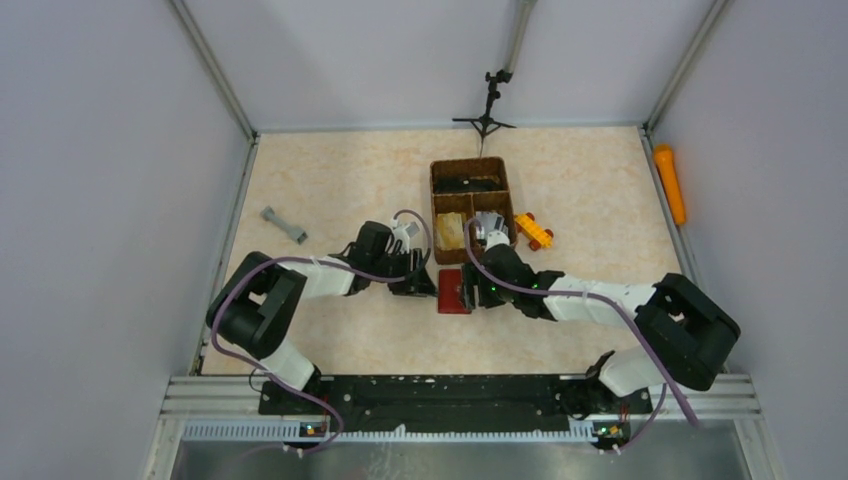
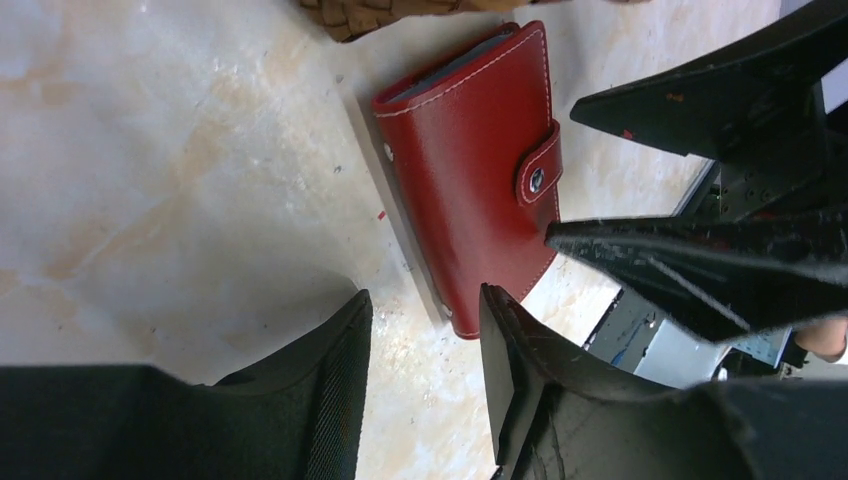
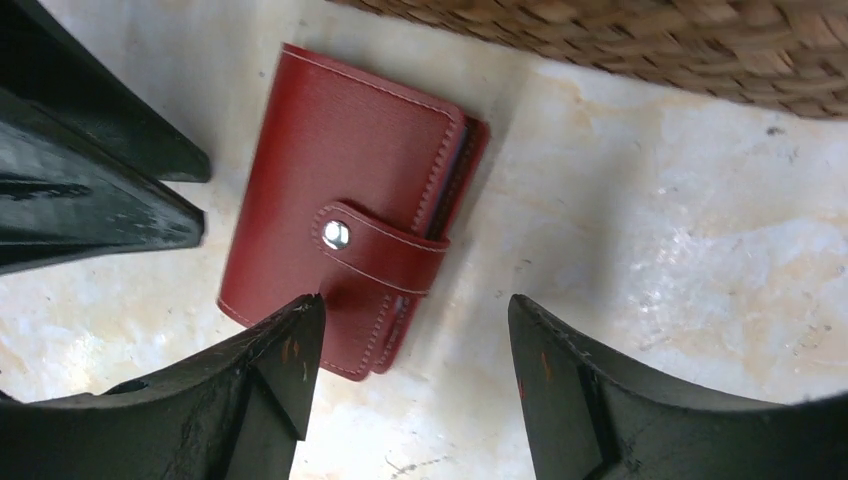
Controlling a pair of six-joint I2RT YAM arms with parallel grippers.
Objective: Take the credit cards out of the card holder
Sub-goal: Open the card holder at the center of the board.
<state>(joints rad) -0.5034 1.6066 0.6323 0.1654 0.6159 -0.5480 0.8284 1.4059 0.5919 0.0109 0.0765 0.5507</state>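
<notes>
The dark red card holder (image 1: 453, 291) lies flat on the table just in front of the basket, its snap tab fastened (image 2: 470, 170) (image 3: 350, 200). Of the credit cards, only thin grey edges (image 2: 452, 70) show in its open end. A tan piece (image 1: 452, 230) and a silver-grey piece (image 1: 490, 226) that look like cards lie in the basket's near compartments. My left gripper (image 1: 420, 283) (image 2: 425, 300) is open at the holder's left, with a corner of the holder showing between its fingers. My right gripper (image 1: 470, 290) (image 3: 415, 305) is open, one finger (image 3: 290, 340) over the holder's tab-side edge.
The brown woven three-compartment basket (image 1: 437, 205) stands right behind the holder. A yellow-orange toy block (image 1: 533, 230) lies at its right, and a grey dumbbell-shaped piece (image 1: 284, 224) at the far left. A small black tripod (image 1: 487, 105) stands at the back wall.
</notes>
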